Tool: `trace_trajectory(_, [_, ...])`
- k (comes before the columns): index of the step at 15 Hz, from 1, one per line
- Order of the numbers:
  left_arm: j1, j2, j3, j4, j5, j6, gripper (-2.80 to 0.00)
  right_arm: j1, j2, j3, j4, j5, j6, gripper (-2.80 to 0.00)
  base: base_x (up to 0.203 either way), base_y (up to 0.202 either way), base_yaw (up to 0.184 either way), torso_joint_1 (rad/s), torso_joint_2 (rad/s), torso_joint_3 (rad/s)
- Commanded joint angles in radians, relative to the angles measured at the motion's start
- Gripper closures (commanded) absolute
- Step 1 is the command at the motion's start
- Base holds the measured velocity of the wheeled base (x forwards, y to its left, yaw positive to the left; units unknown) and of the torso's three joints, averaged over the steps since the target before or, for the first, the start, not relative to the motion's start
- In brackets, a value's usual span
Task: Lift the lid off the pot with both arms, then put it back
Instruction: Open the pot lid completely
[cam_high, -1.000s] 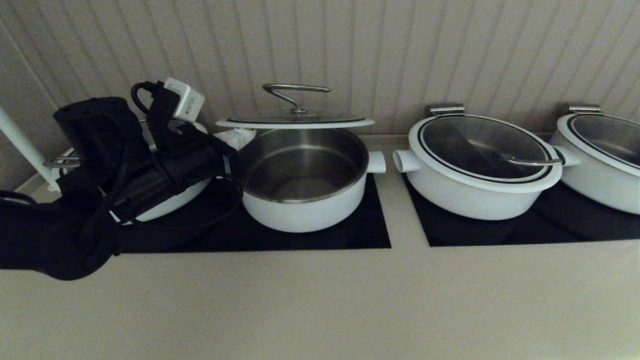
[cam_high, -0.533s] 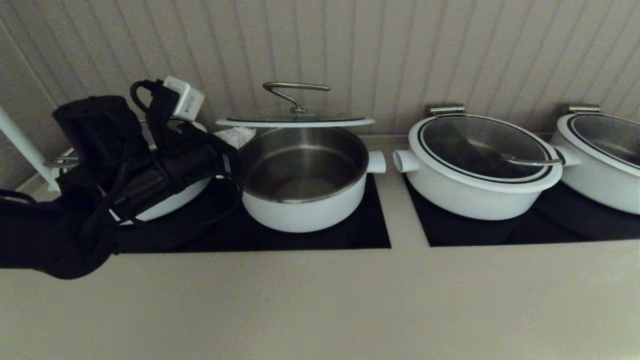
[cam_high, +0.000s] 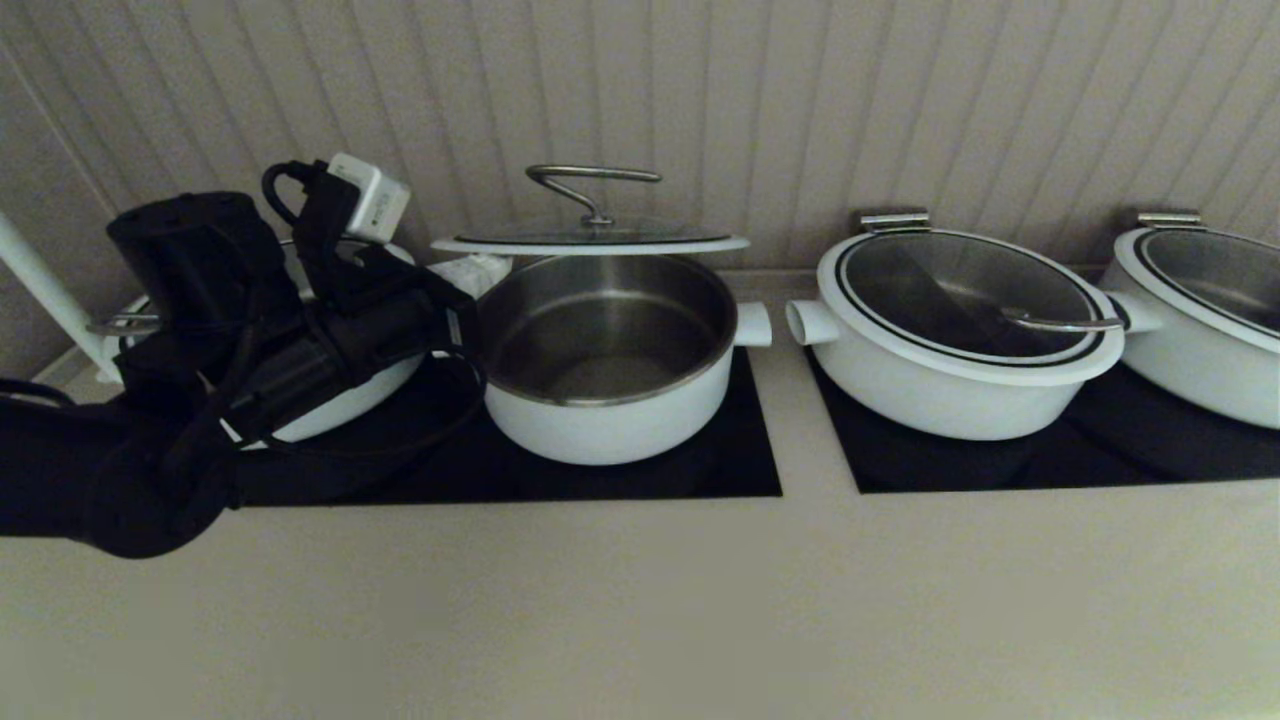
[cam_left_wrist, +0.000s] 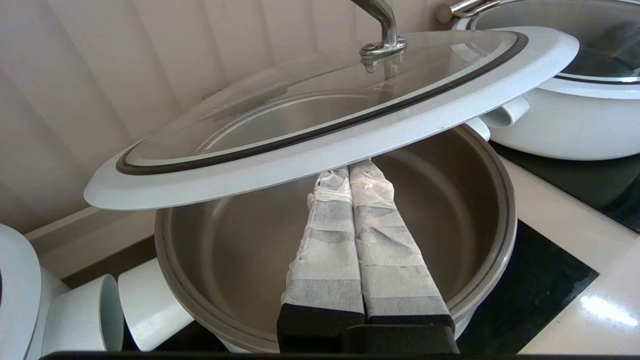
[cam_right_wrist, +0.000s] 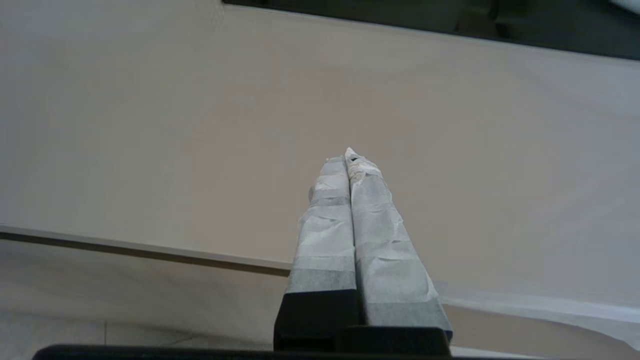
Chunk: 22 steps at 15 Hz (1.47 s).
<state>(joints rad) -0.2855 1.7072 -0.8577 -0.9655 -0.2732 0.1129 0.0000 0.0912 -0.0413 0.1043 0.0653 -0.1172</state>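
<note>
The lid (cam_high: 590, 241), glass with a white rim and a curved steel handle, is tilted over the back of the open pot (cam_high: 610, 410), its front edge raised. My left gripper (cam_high: 470, 272) reaches in from the left. In the left wrist view its taped fingers (cam_left_wrist: 325, 250) are shut together, and the gripper's tips (cam_left_wrist: 352, 170) sit under the lid's white rim (cam_left_wrist: 320, 150), over the pot's steel inside (cam_left_wrist: 240, 260). My right gripper (cam_right_wrist: 348, 157) is shut and empty above bare beige counter; it does not show in the head view.
A wider lidded white pot (cam_high: 960, 400) stands to the right, with another (cam_high: 1200, 370) at the far right. A third pot (cam_high: 350, 400) sits behind my left arm. Black cooktops (cam_high: 700, 470) lie under them, with the ribbed wall close behind and beige counter (cam_high: 640, 600) in front.
</note>
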Motion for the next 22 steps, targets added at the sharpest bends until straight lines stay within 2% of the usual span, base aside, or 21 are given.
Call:
trace_trajectory(1, [0.000, 0.005, -0.001, -0.005, -0.001, 0.001, 0.00, 0.000, -0.010, 0.001, 0.000, 0.001, -0.001, 0.00, 0.000, 0.000, 0.000, 0.000, 0.00, 0.000])
trace_trajectory(22, [0.000, 0.040, -0.155, -0.010, 0.000, 0.001, 0.00, 0.000, -0.039, 0.008, -0.017, 0.001, -0.001, 0.00, 0.000, 0.000, 0.000, 0.000, 0.00, 0.000])
